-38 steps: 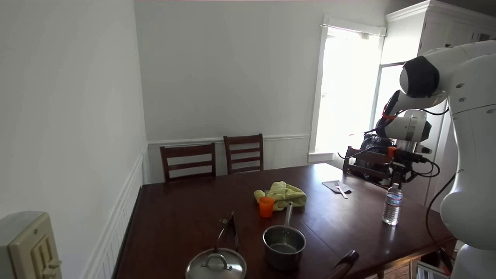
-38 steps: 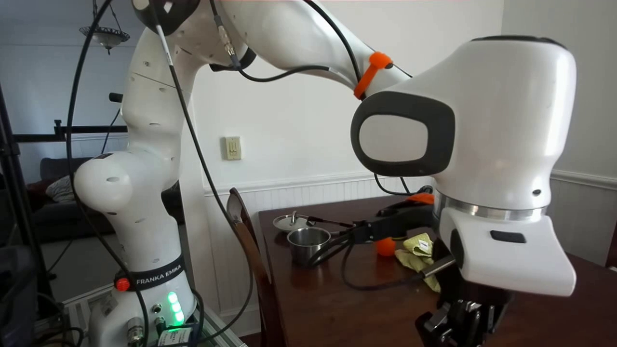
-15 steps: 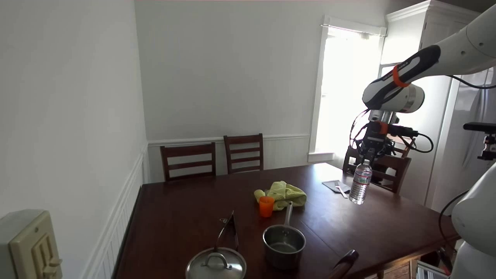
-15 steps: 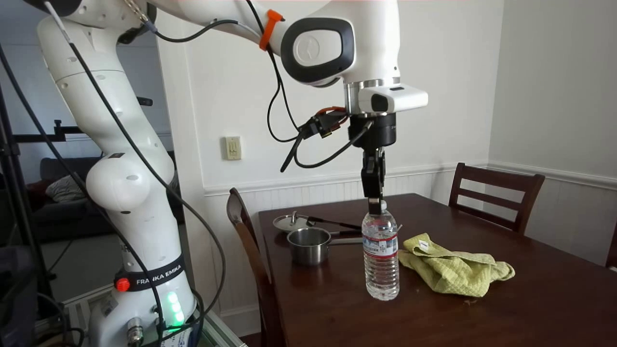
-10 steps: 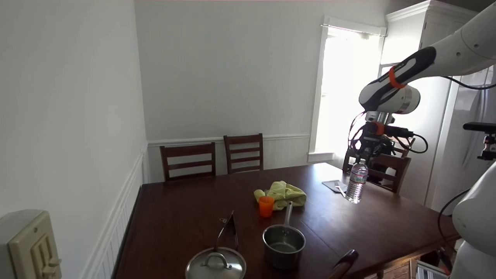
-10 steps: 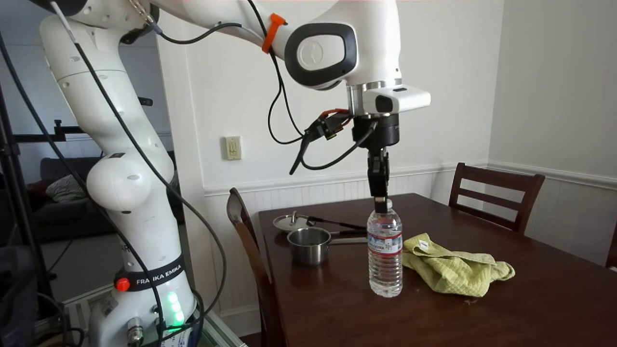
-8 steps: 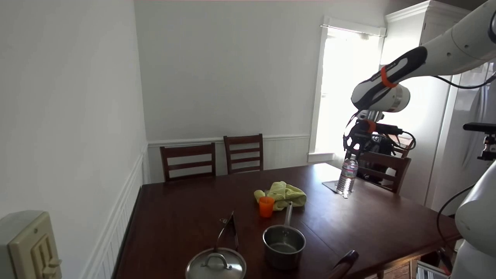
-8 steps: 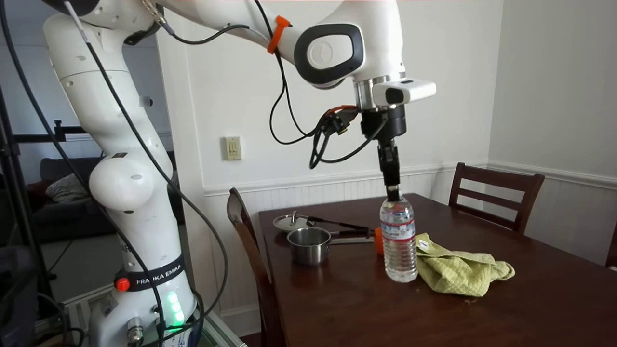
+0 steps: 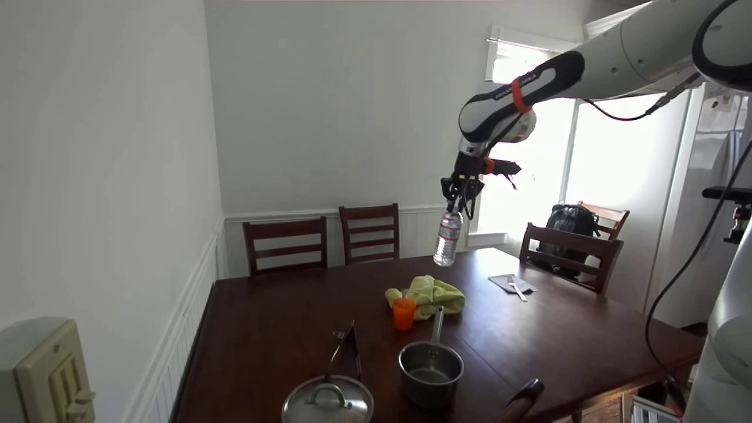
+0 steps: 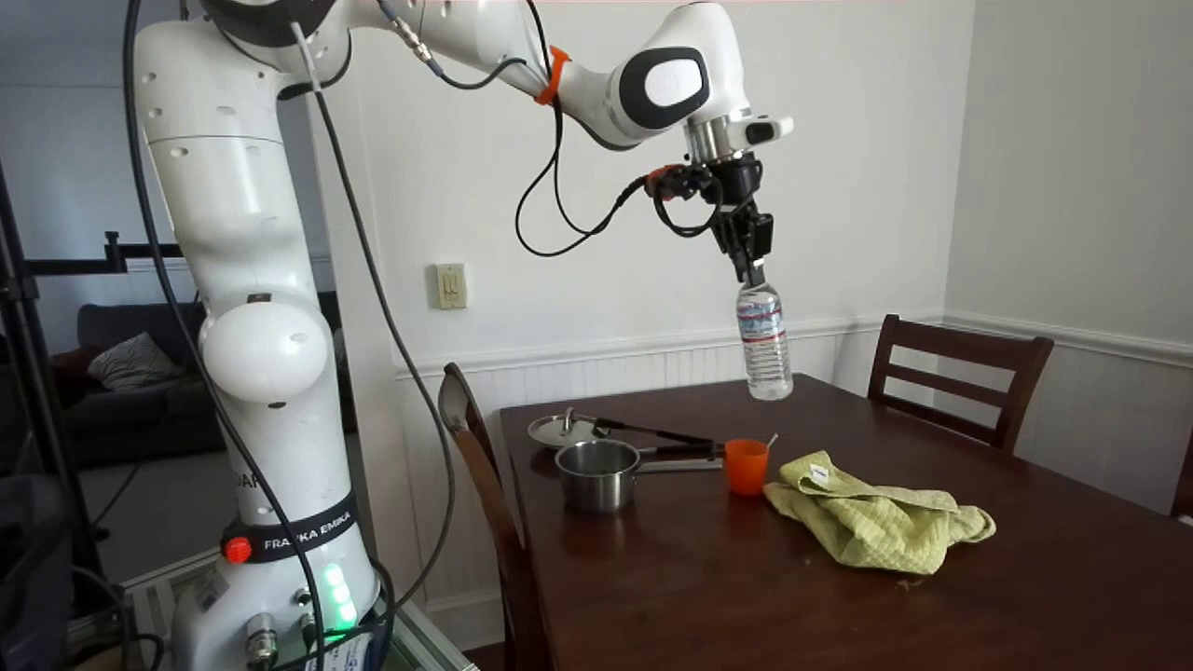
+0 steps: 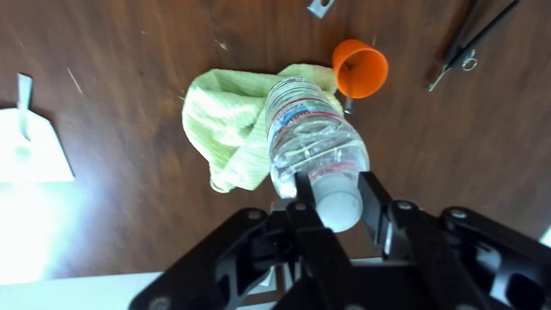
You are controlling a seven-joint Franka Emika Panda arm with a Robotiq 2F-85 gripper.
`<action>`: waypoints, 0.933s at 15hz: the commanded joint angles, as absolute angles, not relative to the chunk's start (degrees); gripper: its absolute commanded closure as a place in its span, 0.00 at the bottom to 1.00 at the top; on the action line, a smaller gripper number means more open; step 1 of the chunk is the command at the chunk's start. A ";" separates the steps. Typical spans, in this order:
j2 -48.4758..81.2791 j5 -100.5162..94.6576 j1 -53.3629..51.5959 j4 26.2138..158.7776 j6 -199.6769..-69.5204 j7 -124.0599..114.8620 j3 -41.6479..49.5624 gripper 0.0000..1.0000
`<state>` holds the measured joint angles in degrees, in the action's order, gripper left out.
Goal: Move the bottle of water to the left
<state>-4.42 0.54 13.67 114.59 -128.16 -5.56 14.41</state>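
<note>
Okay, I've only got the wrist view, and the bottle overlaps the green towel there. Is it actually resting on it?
Observer: No. Both exterior views show a gap between the bottle and the towel.
Operator: What does the metal tip at my top edge belong to?
Observer: Probably the handle of a metal pot; its body shows in both exterior views.
Operator: Anything near that?
Observer: Yes, a lid lies near it.

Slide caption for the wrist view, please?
Fingers grip the water bottle at its capped end; beyond it, a crumpled green cloth and orange cup sit on the wooden table.
</note>
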 commanded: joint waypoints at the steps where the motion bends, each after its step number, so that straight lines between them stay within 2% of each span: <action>1: 1.18 2.45 9.91 102.74 -123.88 -0.31 10.89 0.92; 6: 8.59 2.71 4.63 88.56 -119.00 5.08 4.73 0.92; 7: 4.53 0.80 5.45 96.96 -122.30 1.22 5.70 0.92; 8: 5.50 0.81 4.76 95.40 -121.86 0.98 4.99 0.68; 14: 6.01 0.73 5.53 96.62 -121.89 0.84 5.63 0.68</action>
